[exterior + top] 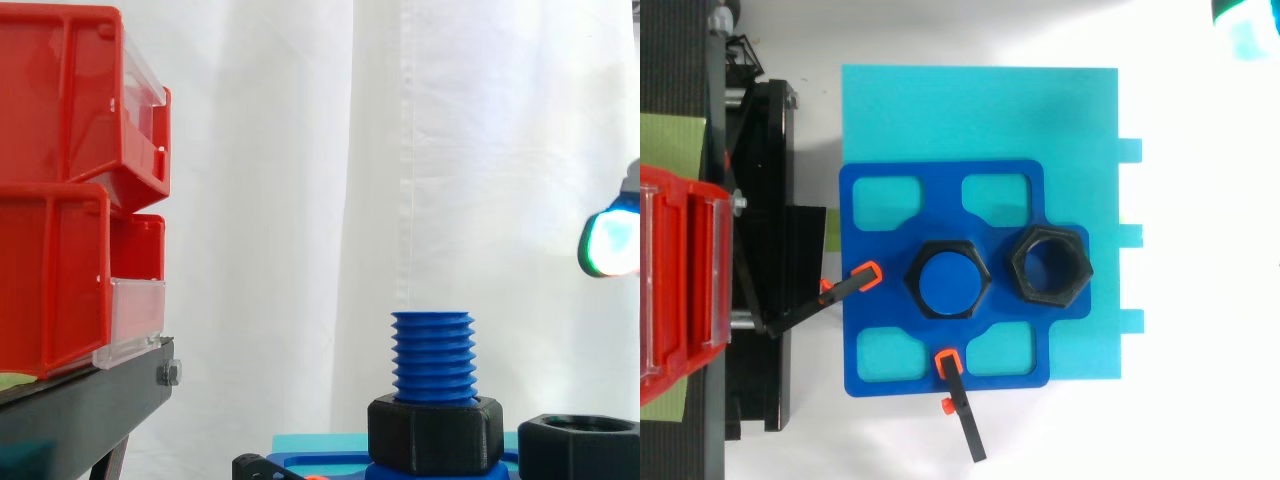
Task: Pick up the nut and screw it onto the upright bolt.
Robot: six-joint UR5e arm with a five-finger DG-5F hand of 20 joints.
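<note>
Side view showed the hand (610, 245) well above the loose nut (580, 445), open or closed I could not tell; a tilted nut could have cross-threaded on the upright bolt (433, 356).

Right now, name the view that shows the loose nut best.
Top view: the loose nut lies whole, hexagon and bore clear, on the blue plate beside the bolt. The side view crops it at the bottom right corner.

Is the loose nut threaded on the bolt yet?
No, off: the loose nut lies flat on the blue plate beside the upright bolt, its hole empty.
</note>
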